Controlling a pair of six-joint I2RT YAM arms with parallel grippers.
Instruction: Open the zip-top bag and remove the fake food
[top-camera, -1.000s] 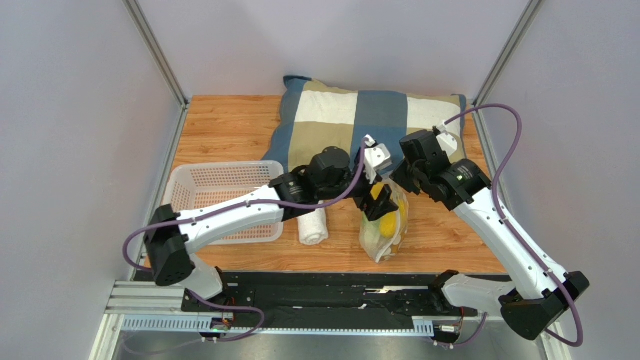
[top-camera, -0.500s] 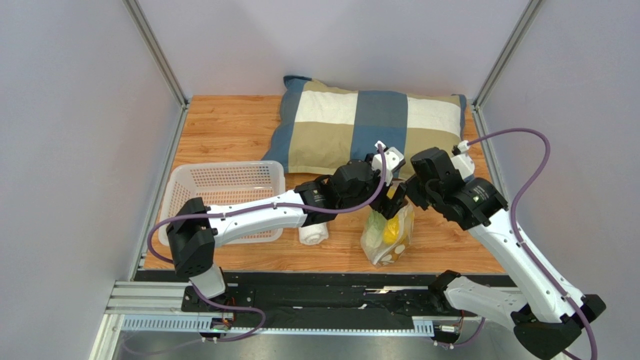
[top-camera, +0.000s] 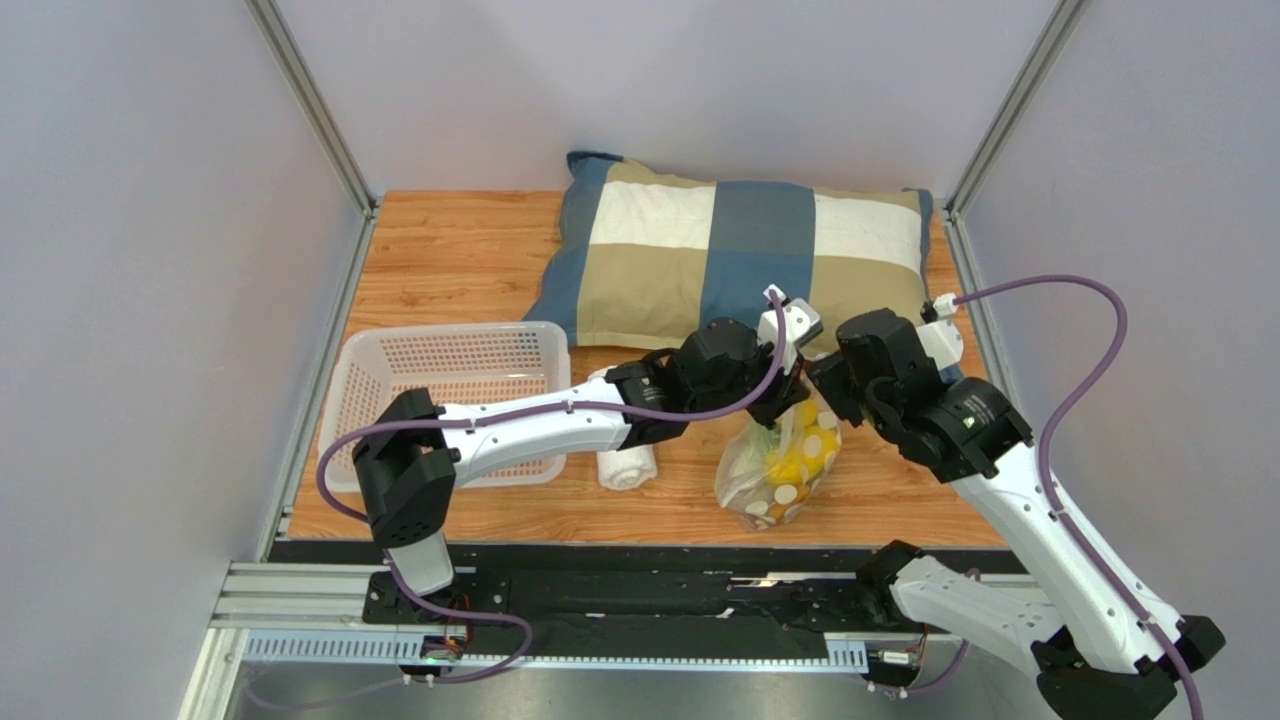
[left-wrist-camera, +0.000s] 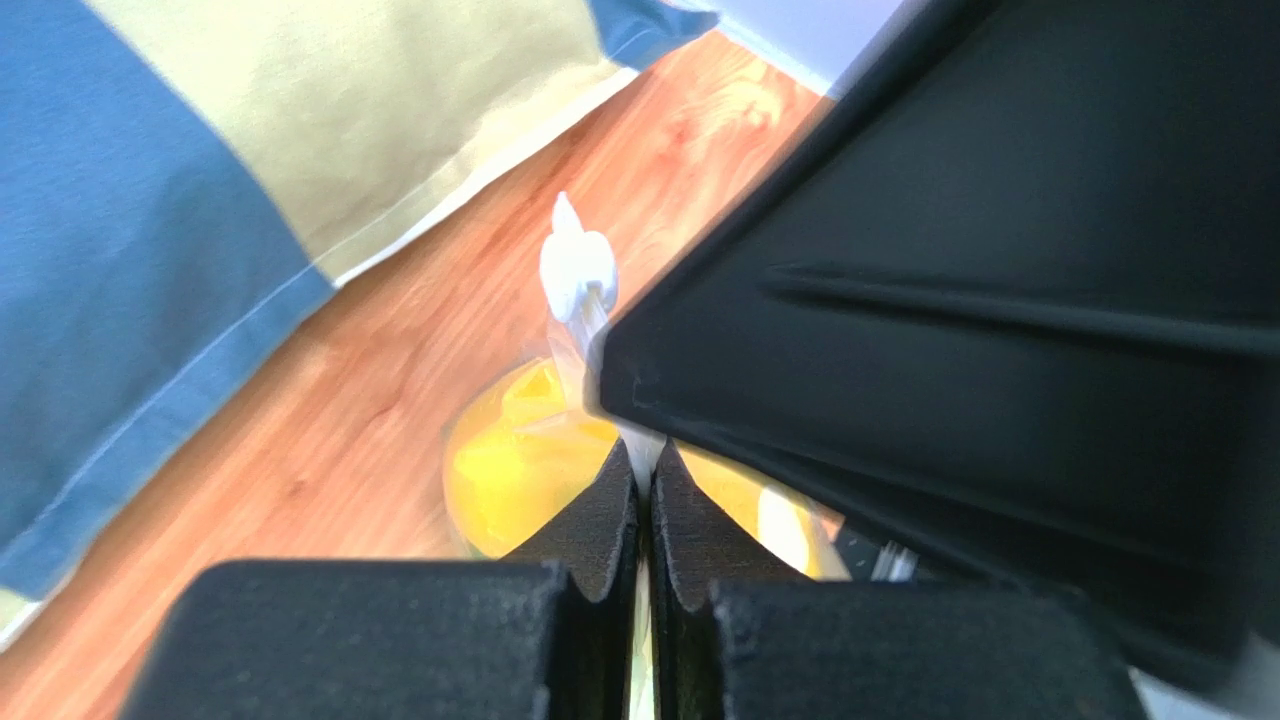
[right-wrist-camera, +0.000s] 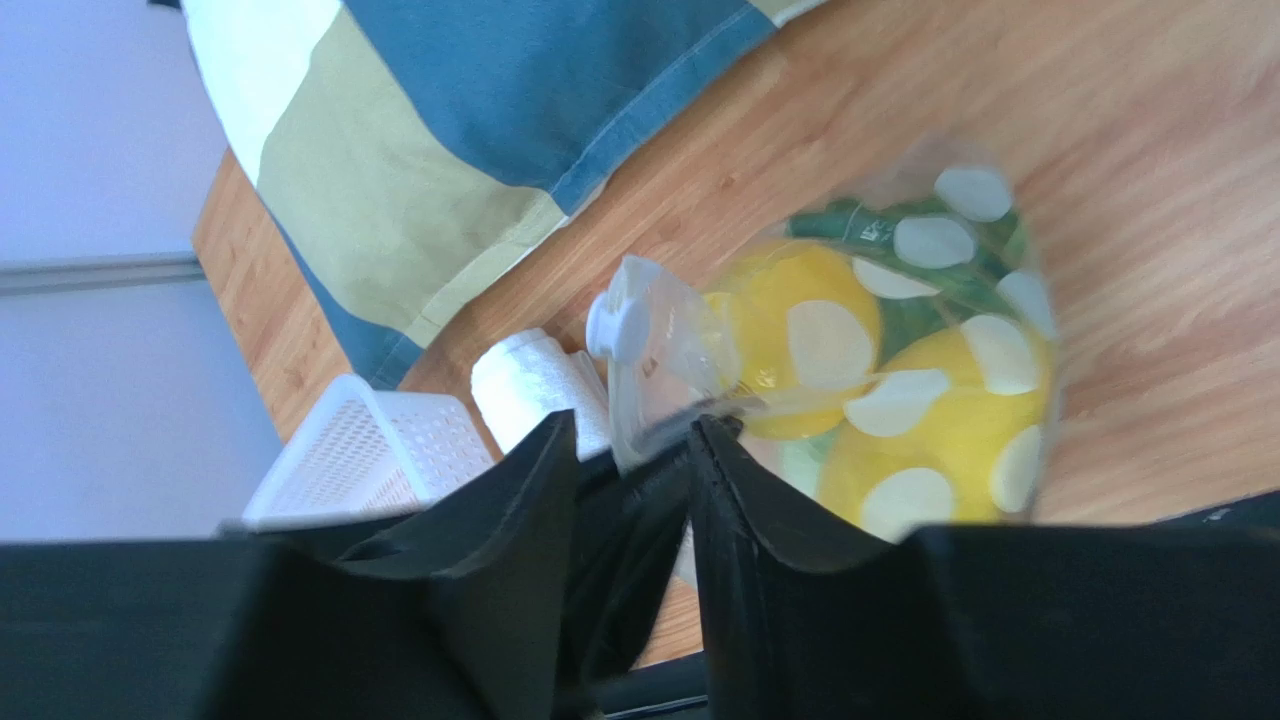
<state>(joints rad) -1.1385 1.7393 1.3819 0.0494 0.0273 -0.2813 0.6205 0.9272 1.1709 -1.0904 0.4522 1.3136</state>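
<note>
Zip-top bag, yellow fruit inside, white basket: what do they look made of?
The zip-top bag looks like thin clear plastic film, crinkled and glossy, with white dots. The yellow fruit seems plastic too, smooth, uniformly yellow. The basket is probably white moulded plastic, given its mesh.

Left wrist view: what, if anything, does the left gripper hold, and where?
The zip-top bag, pinched by its top edge in the shut left gripper.

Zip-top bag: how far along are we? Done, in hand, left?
Done: nothing clear yet. The zip-top bag holds both lemons and the leafy green, and no opening shows.
In hand: the left hand is shut on the bag's top edge. The right hand is at that edge with its fingers apart, not clamping.
Left: pull the top open and take out all the food.
</note>
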